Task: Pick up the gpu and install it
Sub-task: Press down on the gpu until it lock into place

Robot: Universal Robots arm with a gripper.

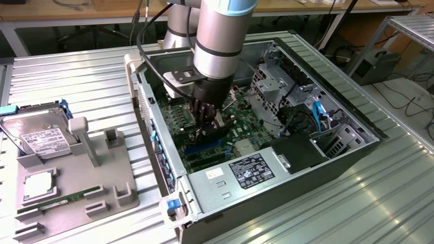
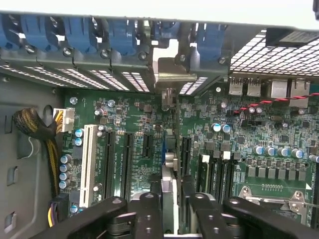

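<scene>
- My gripper [image 1: 207, 133] hangs in the middle of the exterior view, sunk into the open computer case [image 1: 326, 168], just above the motherboard [image 1: 234, 119].
- My fingers [image 2: 149, 206] are clamped on the gpu [image 2: 168, 164]. In the wrist view I see it edge-on, a thin vertical strip running from my fingers up to its pale metal bracket [image 2: 169, 74] at the case's rear slot openings.
- The card stands upright over the expansion slots [image 2: 127, 159], between the black slots on either side; whether it is fully seated I cannot tell.
- At the lower left of the exterior view, a grey parts tray [image 1: 74, 173] holds a silver hard drive [image 1: 37, 134] and a green RAM stick [image 1: 58, 201].
</scene>
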